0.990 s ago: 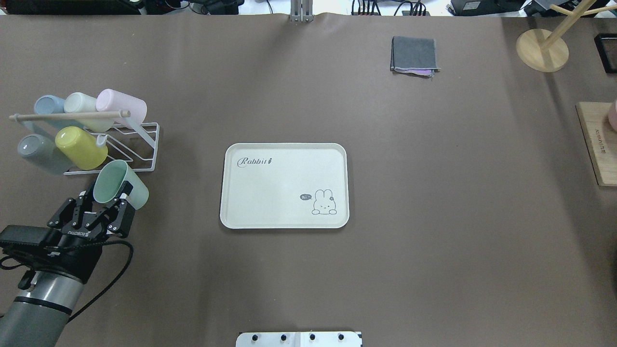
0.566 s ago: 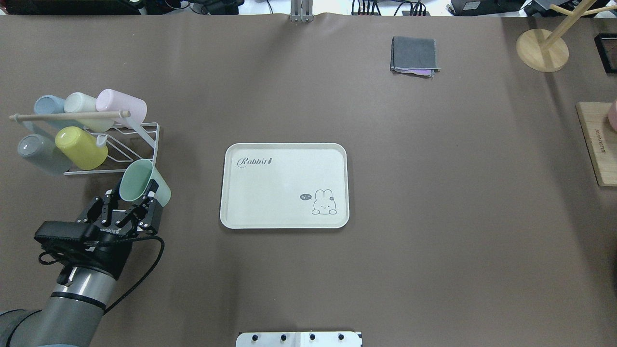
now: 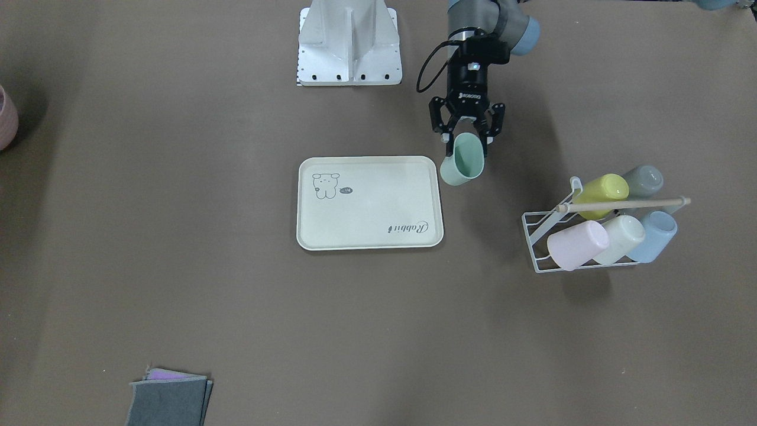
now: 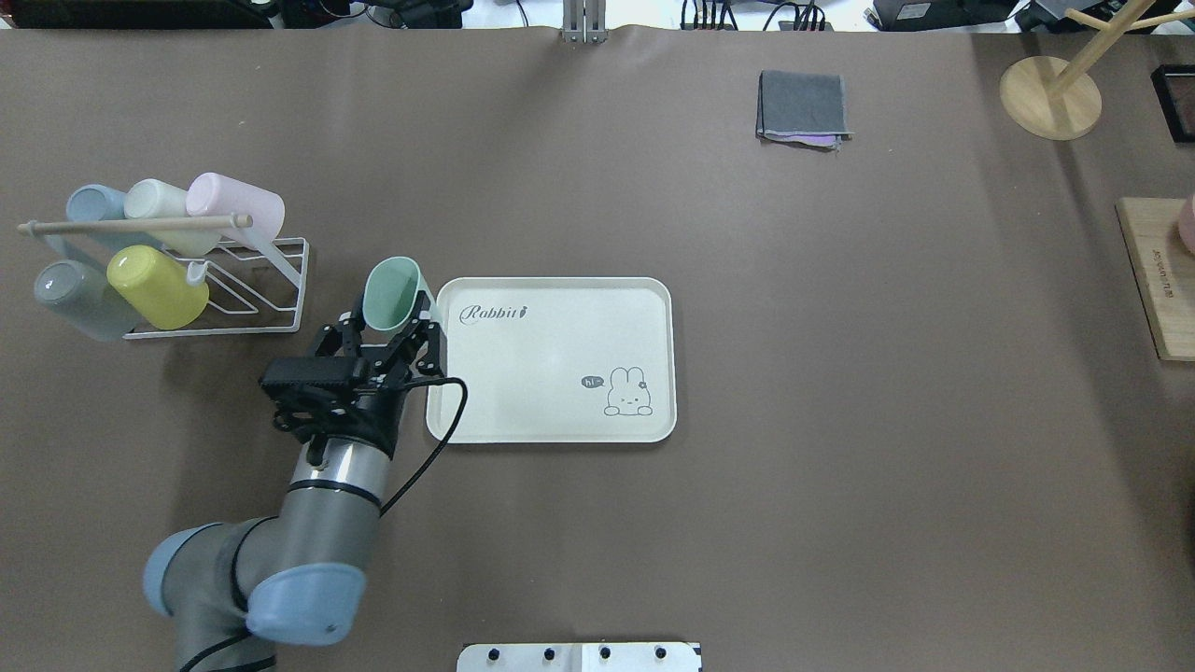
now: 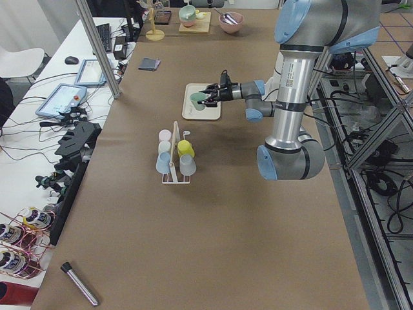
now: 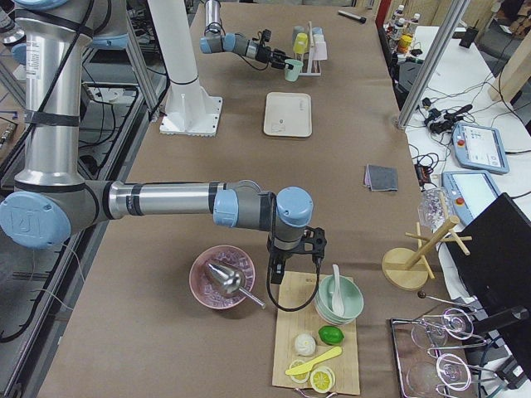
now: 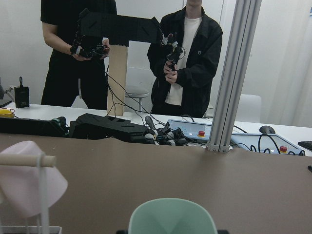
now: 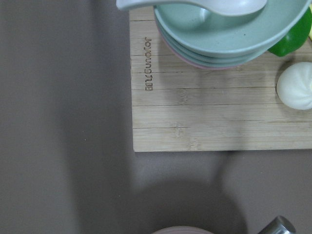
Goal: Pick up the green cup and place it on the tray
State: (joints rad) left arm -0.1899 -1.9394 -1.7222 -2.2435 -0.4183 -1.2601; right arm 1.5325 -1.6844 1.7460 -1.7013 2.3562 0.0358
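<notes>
The green cup hangs tilted above the table, mouth turned back toward the arm. My left gripper is shut on it near the rim. From the front, the green cup is just beside the corner of the tray on the rack side, below the left gripper. The cream tray lies flat with nothing on it. The left wrist view shows only the green cup's rim at the bottom. My right gripper hangs far off over a wooden board; it is open.
A white wire rack with several pastel cups stands left of the tray. A folded grey cloth lies at the far right. A wooden stand and a wooden board sit at the right edge. Two people stand beyond the table.
The left arm has carried the green cup rightward and away from the rack, from beside the rack's front to the tray's left far corner. The grip on the cup is unchanged.
</notes>
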